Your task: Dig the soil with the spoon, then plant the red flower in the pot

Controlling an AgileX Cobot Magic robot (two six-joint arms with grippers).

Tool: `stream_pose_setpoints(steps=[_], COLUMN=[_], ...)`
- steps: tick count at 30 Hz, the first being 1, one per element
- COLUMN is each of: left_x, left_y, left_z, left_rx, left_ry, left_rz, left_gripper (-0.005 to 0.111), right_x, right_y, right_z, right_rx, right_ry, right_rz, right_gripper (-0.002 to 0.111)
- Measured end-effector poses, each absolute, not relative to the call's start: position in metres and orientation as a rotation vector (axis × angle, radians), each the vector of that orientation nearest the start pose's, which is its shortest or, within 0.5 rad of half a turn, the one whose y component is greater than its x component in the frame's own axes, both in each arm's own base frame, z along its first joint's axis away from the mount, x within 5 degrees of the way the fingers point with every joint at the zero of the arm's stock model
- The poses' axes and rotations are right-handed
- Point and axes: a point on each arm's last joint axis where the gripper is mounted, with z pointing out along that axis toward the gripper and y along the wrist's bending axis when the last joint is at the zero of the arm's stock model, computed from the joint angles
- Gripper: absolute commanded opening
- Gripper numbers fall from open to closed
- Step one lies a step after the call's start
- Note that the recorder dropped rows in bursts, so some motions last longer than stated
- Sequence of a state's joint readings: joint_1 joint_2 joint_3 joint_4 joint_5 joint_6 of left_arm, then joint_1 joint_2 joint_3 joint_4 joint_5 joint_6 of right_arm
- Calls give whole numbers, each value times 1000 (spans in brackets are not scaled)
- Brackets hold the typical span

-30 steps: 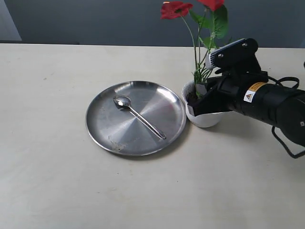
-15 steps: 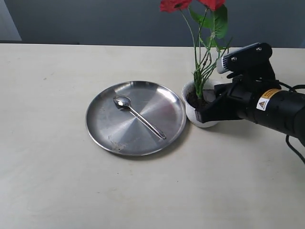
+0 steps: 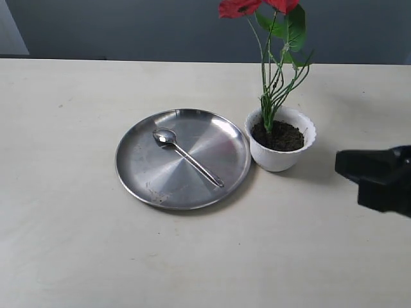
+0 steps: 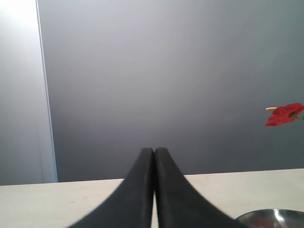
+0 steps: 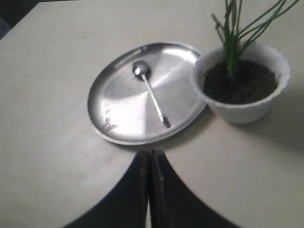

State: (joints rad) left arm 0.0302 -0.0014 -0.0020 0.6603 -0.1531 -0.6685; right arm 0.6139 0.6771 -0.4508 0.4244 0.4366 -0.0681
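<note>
Now the flower is seen standing upright in the soil of the pot, just beside the plate on which the spoon lies. The right end effector is pressed together, well apart from the pot; the left end effector is likewise closed. The planting is judged complete. Any retreat should be kept clear of the stems, so the flower is not tipped.

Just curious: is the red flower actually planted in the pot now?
Yes. The red flower stands upright with its stems sunk in the soil inside the pot, nothing holding it.
</note>
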Motion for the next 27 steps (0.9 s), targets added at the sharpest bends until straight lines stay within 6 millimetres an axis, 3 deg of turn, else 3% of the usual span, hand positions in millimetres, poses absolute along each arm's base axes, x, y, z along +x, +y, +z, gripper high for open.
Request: stream_pose_setpoints(steps=[4,12,19,23,27], left_x=[54,54,54,54,54], left_y=[-7,-7,-7,-7,-7], left_z=[225,225,225,225,225], left_rx=[49,49,49,49,49], left_ry=[1359,1359,1359,1359,1359], left_rz=[-50,-50,-50,-50,-50], left_gripper=[0,0,0,0,0], right_x=[70,63,50,42,39], right_y=[80,75,56,39,32], right_z=[270,272,287,299,302], right_rx=[-503,-532,-425,-300,-257], right_ry=[2244,2213,2023,1837,1771], right_rz=[815,793,769,629,507], right_gripper=[0,0,0,0,0])
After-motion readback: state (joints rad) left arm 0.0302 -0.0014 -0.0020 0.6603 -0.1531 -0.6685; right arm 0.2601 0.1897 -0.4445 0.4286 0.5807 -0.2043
